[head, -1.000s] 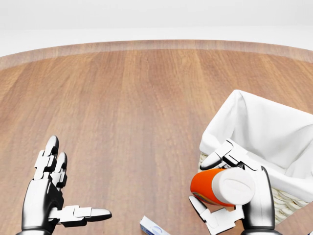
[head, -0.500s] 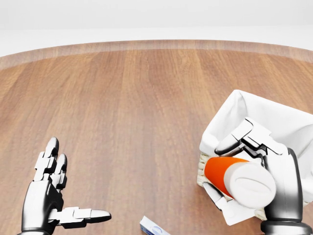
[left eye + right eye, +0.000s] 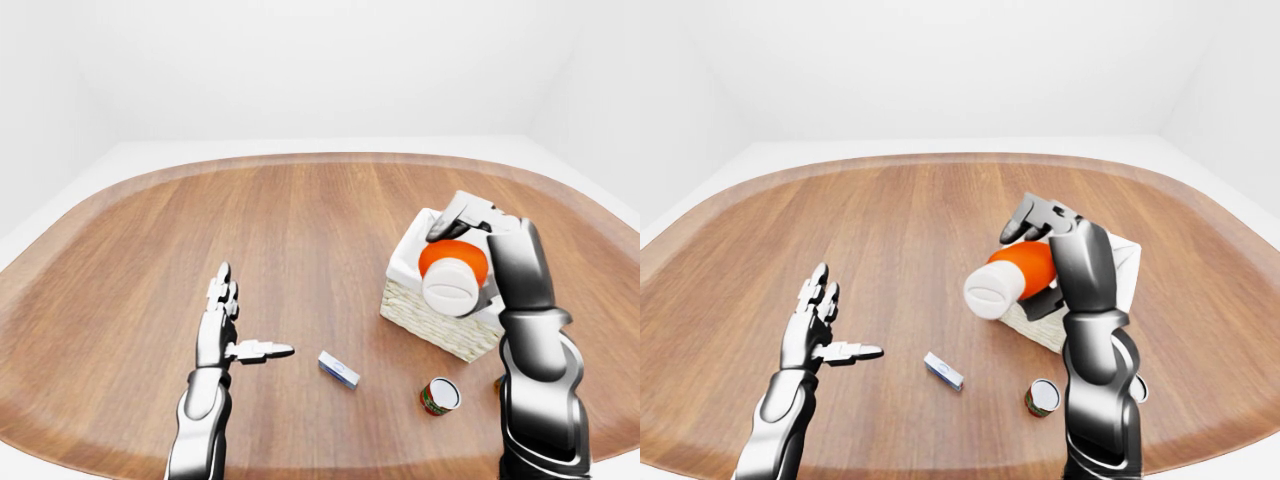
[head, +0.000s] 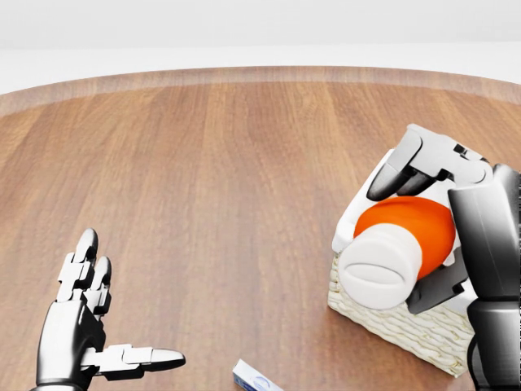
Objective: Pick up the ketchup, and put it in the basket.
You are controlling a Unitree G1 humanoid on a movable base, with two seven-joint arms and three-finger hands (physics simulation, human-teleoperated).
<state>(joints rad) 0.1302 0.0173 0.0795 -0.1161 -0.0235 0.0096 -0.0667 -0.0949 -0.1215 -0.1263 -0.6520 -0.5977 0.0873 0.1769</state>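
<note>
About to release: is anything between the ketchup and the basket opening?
Nothing visible. The right hand grips the ketchup on its side above the basket, cap toward the camera. The small box and the can lie on the table, apart from the basket.

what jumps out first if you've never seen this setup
The orange ketchup bottle with its white cap, gripped on its side by the right hand over the white-lined wicker basket at the head view's right. At lower left the left hand hovers open above the wooden table.
</note>
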